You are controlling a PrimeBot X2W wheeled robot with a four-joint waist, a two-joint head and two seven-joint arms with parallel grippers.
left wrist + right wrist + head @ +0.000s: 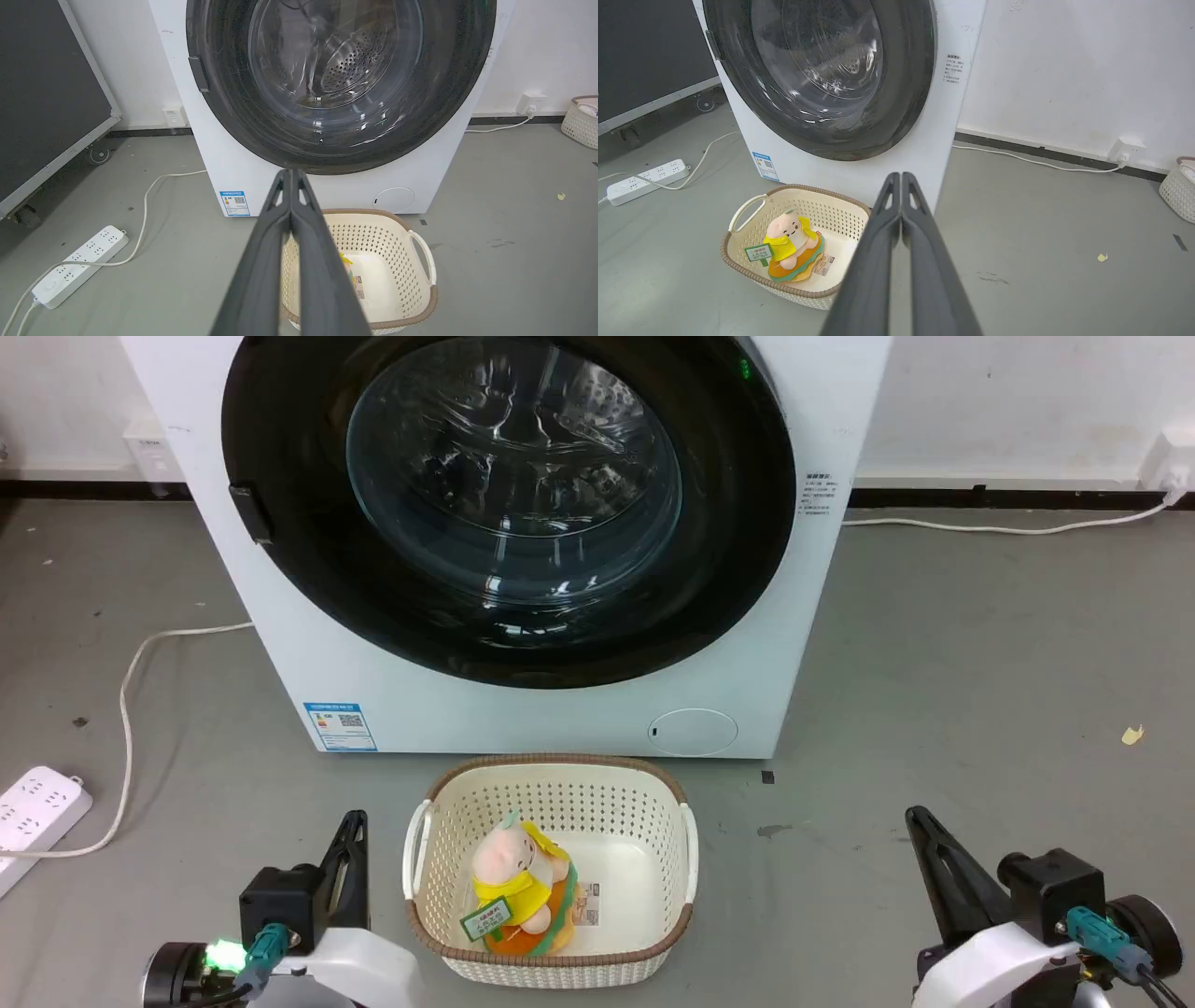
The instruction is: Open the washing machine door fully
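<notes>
**Status at this step**

1. The washing machine [523,719] stands on the grey floor at 12 o'clock in the head view, against the wall.
2. The washing machine door [509,495] covers most of the machine front. It sits flush against the white panel all the way round, with no gap at its rim. A dark tab [252,513] projects at 9 o'clock on the rim (judged to be the pull point; the hinge cannot be made out).
3. A cream perforated basket [551,761] rests on the floor at 6 o'clock, just in front of the machine. It sits between the two arms and apart from both.
4. The left tool [355,823] is at 7 o'clock and the right tool [918,819] at 5 o'clock. Both point toward the machine and are well short of it. Each tool's fingers are pressed together along their length, and neither tool grips anything.
5. A white power strip [37,812] lies at 8 o'clock, with its cable running toward the machine.
6. A plush toy [518,887] sits inside the basket.
7. A small round white flap [693,731] is set at 5 o'clock below the door. It is not part of the task.

**Progress**

No part of the task is complete: the door is shut and untouched. Judged as outstanding:

- Bring one tool to the tab at 9 o'clock.
- Release the door.
- Swing the door out to its full travel. The basket stands close under the door's arc and may need watching.
</notes>
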